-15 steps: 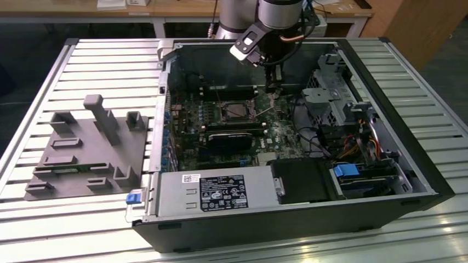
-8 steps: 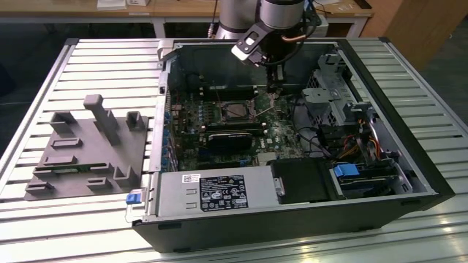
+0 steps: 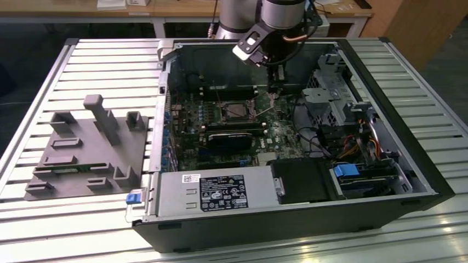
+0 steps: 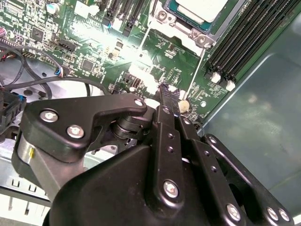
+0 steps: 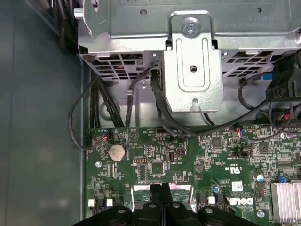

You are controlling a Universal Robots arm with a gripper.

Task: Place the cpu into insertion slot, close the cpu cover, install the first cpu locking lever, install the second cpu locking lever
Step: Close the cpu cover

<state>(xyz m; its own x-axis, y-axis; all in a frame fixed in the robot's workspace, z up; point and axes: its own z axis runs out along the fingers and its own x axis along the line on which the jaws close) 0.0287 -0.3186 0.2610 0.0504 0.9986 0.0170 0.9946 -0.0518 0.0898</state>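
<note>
Standing by the open black metal computer case [image 3: 431, 181], I see the robot's black gripper [image 3: 274, 94] reaching down inside it; it is low over the flat green motherboard [image 3: 285, 137], just beside the square insertion slot [image 3: 235, 111] with its shiny silver rim; the case sits on a table of long grey metal slats [image 3: 102, 60], next to a blocky grey plastic stand [image 3: 87, 148]; in the second wrist view the small flat square cpu [image 4: 200, 7] with its dull silver-grey top lies inside the slot, so I think that step is done; the thin silver metal cpu cover [image 4: 181, 27], a frame with a big window, still stands open, swung out from the slot, so closing it is not done yet; a thin bare wire locking lever [image 4: 199, 70] runs out across the board and looks loose, not hooked down, so I think the lever steps are left; the smooth black fingers [image 4: 165, 113], dotted with small shiny screws, are pressed together with nothing between them that I can see; their tip is near the lever's free end, but I cannot tell if it touches; in the first wrist view the fingers [image 5: 156, 190] meet over the bumpy board, near a round shiny coin battery [image 5: 116, 151]; beyond are a silver metal cage [image 5: 193, 70] and soft black cables [image 5: 157, 103].
</note>
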